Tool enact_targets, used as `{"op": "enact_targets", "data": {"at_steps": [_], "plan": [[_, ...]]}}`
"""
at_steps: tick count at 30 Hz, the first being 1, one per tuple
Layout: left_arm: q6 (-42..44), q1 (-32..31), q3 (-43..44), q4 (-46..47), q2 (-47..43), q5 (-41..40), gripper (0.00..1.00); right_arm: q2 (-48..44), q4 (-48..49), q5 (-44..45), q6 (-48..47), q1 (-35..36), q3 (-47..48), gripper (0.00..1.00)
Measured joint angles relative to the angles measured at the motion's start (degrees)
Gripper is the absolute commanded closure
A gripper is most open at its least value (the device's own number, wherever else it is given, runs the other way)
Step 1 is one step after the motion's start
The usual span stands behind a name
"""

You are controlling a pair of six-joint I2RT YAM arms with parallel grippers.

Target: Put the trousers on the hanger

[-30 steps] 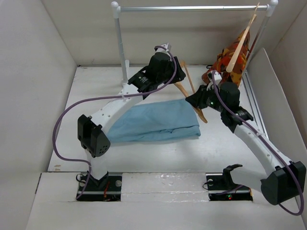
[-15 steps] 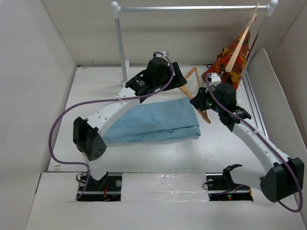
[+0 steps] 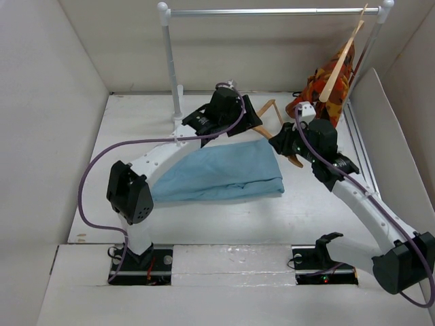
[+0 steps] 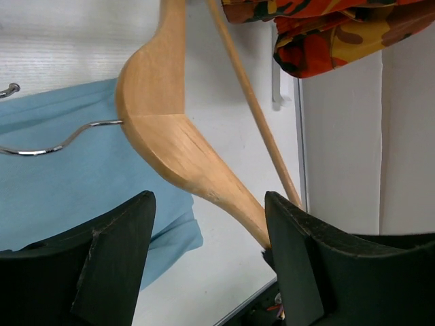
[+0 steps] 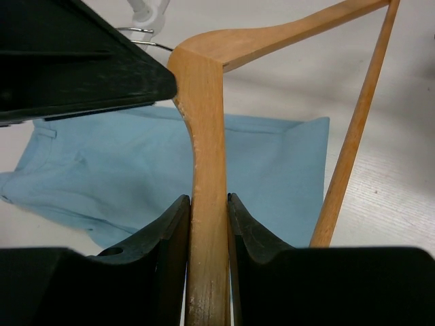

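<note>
On the table (image 3: 129,122): one trousers (image 3: 224,170); right gripper (image 5: 208,207) clenches one hanger (image 5: 202,115), left gripper (image 4: 207,200) released; second hanger (image 3: 338,68) at one o'clock.

White worktop (image 3: 224,217) matte, boxed in by plain white left wall (image 3: 41,136) and far wall (image 3: 258,54); angled white panel (image 3: 387,136) stood at right. Metal rail (image 3: 272,11) ran high across far side on white posts; left post (image 3: 171,68) stood on worktop near far wall. Orange-red patterned garment (image 3: 326,78) hung on spare wooden hanger (image 3: 343,58) at rail's right end. Raised white ledge (image 3: 231,272) ran along near edge. Light was even, shadows soft.
</note>
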Motion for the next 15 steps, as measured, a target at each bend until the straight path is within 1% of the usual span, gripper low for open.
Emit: {"op": "enact_targets", "data": {"at_steps": [5, 11, 15], "plan": [[-2.23, 1.31, -2.10, 0.92, 2.05, 1.84, 0.38, -1.40, 1.05, 1.03, 0.39, 0.57, -0.22, 1.00], [-5.62, 1.97, -9.90, 3.91, 0.09, 2.82, 0.36, -1.38, 0.66, 0.94, 0.79, 0.94, -2.89, 1.00], [-8.00, 2.45, -11.17, 5.40, 0.00, 3.52, 0.36, -1.01, 0.81, 0.90, 0.83, 1.16, -3.15, 1.00]]}}
